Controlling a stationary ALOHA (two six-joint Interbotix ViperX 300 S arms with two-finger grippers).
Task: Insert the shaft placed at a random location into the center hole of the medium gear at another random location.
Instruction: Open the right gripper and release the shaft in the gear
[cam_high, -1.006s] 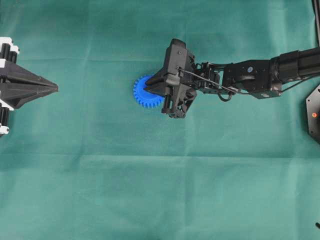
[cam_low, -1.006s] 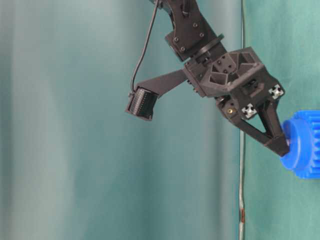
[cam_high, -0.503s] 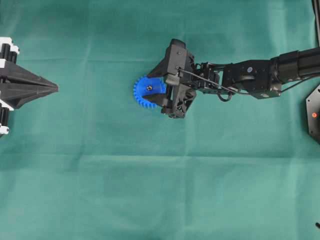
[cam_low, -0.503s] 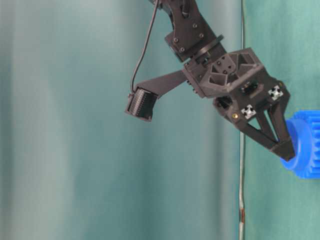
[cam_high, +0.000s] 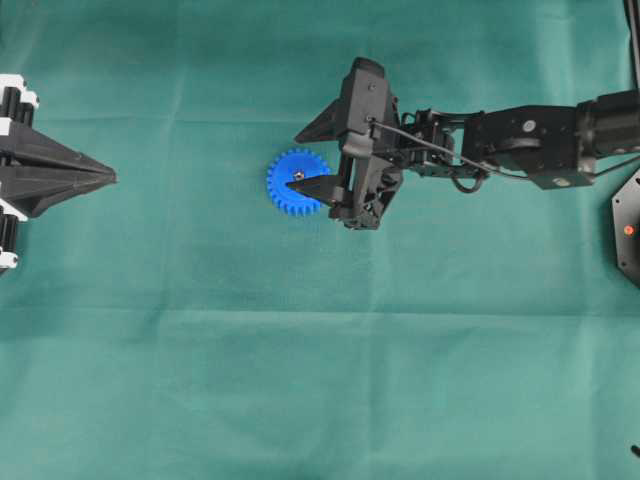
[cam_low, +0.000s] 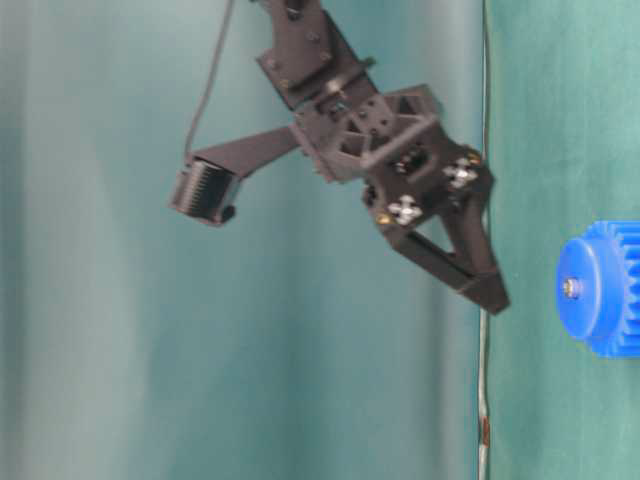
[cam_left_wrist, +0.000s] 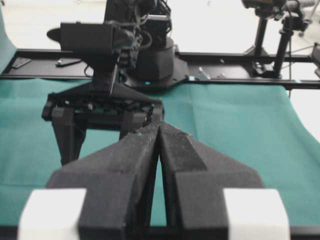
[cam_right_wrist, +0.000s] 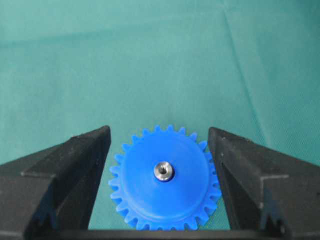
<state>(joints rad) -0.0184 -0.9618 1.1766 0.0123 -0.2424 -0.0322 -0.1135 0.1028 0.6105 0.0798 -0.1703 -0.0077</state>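
On the green cloth (cam_high: 300, 380), left of centre: medium gear (cam_high: 297, 182) lying flat, shaft (cam_high: 298, 176) seated in its center hole (cam_right_wrist: 163, 171).

Open cloth on all sides of the gear; nothing else lies near it in the overhead view. The shaft's shiny end stands slightly proud of the raised hub, upright, filling the hole, clear in the right wrist view (cam_right_wrist: 163, 171) and from table level (cam_low: 571, 288). Right gripper (cam_high: 303, 158) reaches in from the right, jaws spread wide, holding nothing; one fingertip overlaps the gear's right edge from above, but the table-level view shows the fingers (cam_low: 470, 275) apart from the hub, not touching. In the wrist view the gear sits between the two fingers (cam_right_wrist: 75, 170), clear of both. Left gripper (cam_high: 110, 177) sits at the far left edge, well apart from the gear, fingers (cam_left_wrist: 175, 165) pressed together, empty.
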